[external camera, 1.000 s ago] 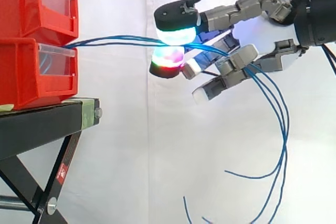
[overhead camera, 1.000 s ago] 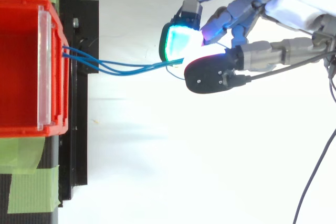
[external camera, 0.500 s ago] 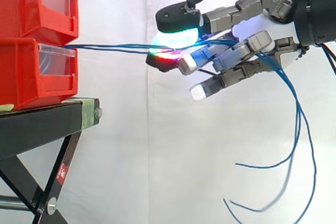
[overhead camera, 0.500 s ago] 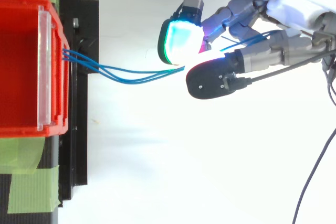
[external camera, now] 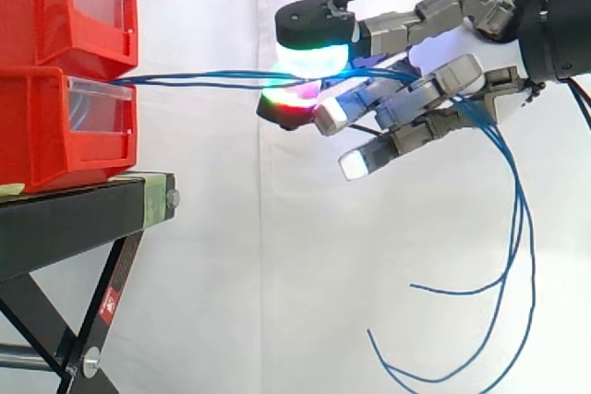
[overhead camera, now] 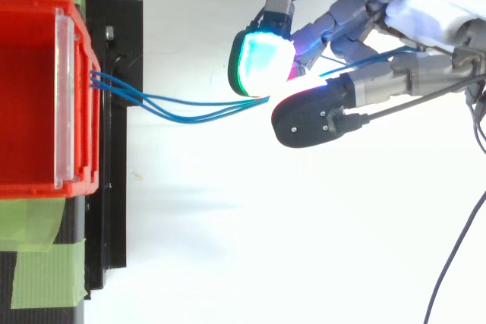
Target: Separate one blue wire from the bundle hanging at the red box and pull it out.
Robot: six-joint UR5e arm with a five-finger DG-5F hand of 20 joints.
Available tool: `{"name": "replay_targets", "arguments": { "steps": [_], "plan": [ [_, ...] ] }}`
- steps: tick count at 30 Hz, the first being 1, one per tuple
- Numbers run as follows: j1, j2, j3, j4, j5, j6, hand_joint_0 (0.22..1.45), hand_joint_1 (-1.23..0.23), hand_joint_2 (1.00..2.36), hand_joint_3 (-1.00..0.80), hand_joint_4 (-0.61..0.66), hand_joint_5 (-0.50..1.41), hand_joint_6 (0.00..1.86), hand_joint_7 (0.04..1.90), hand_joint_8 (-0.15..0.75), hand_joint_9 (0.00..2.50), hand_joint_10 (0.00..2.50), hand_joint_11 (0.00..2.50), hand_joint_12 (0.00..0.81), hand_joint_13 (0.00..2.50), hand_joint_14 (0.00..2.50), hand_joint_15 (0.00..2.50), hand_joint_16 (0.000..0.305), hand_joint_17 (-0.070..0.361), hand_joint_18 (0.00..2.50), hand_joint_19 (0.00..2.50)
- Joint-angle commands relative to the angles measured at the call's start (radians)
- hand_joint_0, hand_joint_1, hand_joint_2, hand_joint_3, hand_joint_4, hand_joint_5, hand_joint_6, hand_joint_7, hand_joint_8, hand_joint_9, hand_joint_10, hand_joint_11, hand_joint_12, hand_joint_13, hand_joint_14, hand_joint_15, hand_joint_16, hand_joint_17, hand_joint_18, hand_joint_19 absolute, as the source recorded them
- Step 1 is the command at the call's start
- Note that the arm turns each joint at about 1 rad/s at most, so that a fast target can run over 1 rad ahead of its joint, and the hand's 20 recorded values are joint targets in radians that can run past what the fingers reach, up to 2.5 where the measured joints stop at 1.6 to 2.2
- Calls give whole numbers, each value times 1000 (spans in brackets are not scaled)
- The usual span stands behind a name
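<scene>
Running between curled fingers [external camera: 312, 54]: blue wires [external camera: 148, 81].

Blue wires [external camera: 148, 80] vanish between the hand's [external camera: 462, 43] glowing pads [external camera: 309, 57] and behind its curled fingers [external camera: 406, 99]; which strand is actually pinched, can't tell; their anchoring inside the lower red bin [external camera: 55, 126] is hidden; that bin is cut by the left edge; black stand [external camera: 74, 219] runs off the bottom.

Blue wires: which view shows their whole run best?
Side view. It follows the blue wires from the red bin, between the fingers of the hand, to the loose ends hanging below. The top view gives the stretch from bin to fingers, fanned apart.
</scene>
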Motion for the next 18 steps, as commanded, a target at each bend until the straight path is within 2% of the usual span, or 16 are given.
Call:
{"name": "replay_targets", "arguments": {
  "steps": [1, 6, 8, 18],
  "plan": [
    [-3, -1, -1, -33, -3, -106, 601, -801, 1001, -487, 230, -248, 859, 1040, 360, 969, 15, 1291, 292, 1260, 2287, 659, 42, 95, 753, 751],
    [-6, -1, -1, -52, -4, -196, 609, -791, 1002, -479, 229, -247, 858, 1035, 362, 979, 14, 1298, 287, 1262, 2295, 647, 42, 95, 754, 751],
    [-6, -1, -1, -52, -4, -212, 621, -772, 1003, -464, 226, -244, 857, 1031, 361, 1015, 13, 1305, 283, 1278, 2302, 646, 42, 95, 765, 761],
    [-5, -1, 0, -40, -1, -213, 593, -687, 1005, -445, 229, -238, 854, 1042, 365, 1037, 13, 1294, 296, 1287, 2335, 656, 45, 102, 783, 776]
  ]
}}
